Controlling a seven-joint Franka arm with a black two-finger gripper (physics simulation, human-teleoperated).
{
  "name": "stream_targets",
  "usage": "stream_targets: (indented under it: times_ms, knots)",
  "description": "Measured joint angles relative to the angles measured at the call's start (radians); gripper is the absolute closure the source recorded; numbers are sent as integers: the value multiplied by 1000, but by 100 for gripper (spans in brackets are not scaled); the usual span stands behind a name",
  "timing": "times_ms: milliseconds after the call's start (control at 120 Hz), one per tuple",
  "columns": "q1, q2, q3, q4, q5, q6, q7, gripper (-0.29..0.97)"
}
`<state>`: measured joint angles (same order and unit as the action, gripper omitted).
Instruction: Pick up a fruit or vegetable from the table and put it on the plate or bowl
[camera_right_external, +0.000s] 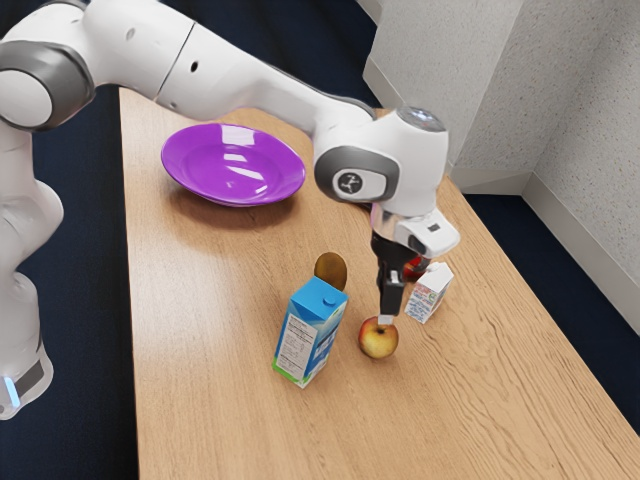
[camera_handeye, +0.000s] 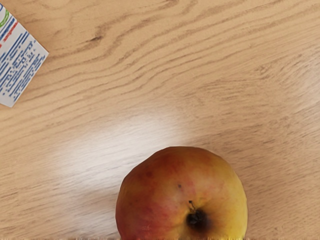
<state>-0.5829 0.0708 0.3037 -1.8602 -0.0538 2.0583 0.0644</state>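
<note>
Over wooden table (camera_right_external: 200, 300), exterior view: hovered with gripper (camera_right_external: 387, 318) right over apple (camera_right_external: 378, 340), grip impossible to tell, kiwi (camera_right_external: 331, 268) partly hidden behind blue carton (camera_right_external: 310, 332), purple bowl (camera_right_external: 233, 165) well apart; wrist view: saw apple (camera_handeye: 182, 195) and carton corner (camera_handeye: 17, 60) cropped.

Bright, even light from above casts soft shadows under the bowl (camera_right_external: 233, 163) and apple (camera_right_external: 378, 340) and leaves a pale glare patch on the table (camera_handeye: 125, 145).

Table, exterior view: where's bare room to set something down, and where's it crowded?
Bare: the table between purple bowl and kiwi, and the near end past blue carton and apple. Crowded: kiwi, blue carton, apple and small white carton cluster together, hand above the apple.
</note>
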Motion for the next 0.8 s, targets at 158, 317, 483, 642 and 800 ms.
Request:
stream_targets:
  times_ms: [158, 317, 483, 642, 800]
  knots:
    - [2, -4, 7, -21, -1, 17, 0, 0]
    - [11, -1, 15, -38, -1, 32, 0, 0]
    - [9, 16, 15, -42, -1, 46, 1, 0]
    - [8, 37, 15, -37, -3, 52, 2, 0]
    - [10, 43, 15, -38, -8, 58, 3, 0]
